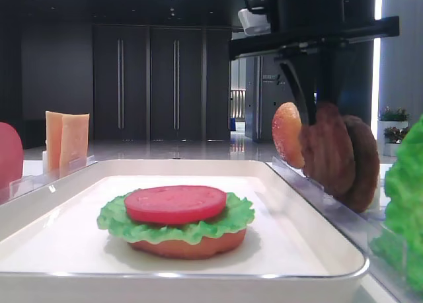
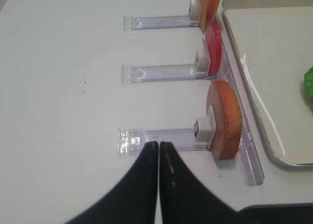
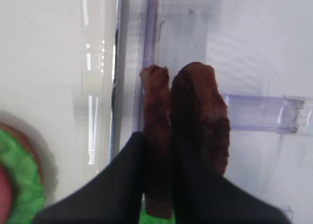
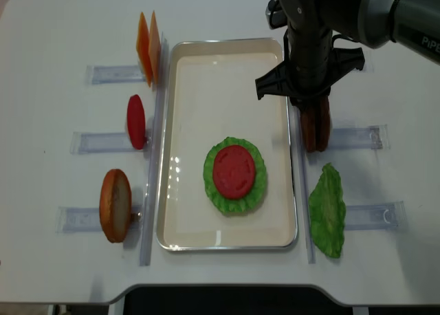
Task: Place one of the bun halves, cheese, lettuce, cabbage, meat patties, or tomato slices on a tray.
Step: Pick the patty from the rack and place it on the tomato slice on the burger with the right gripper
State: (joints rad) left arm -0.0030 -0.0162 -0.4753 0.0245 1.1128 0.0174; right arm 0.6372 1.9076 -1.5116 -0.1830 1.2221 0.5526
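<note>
The right end effector (image 1: 324, 128) was closed on a meat patty (image 1: 328, 151) standing in its rack beside the tray (image 1: 297, 184). In the wrist view, the patty (image 3: 157, 136) looked thick, stiff, rough; gripping across its upper edge seemed secure.

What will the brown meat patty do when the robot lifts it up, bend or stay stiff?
Probably it stays stiff: the meat patty looks thick and stands on edge without sagging. Its rough, grainy face should help the shut right gripper hold it. Being round, it might roll if it lands on edge on the tray.
</note>
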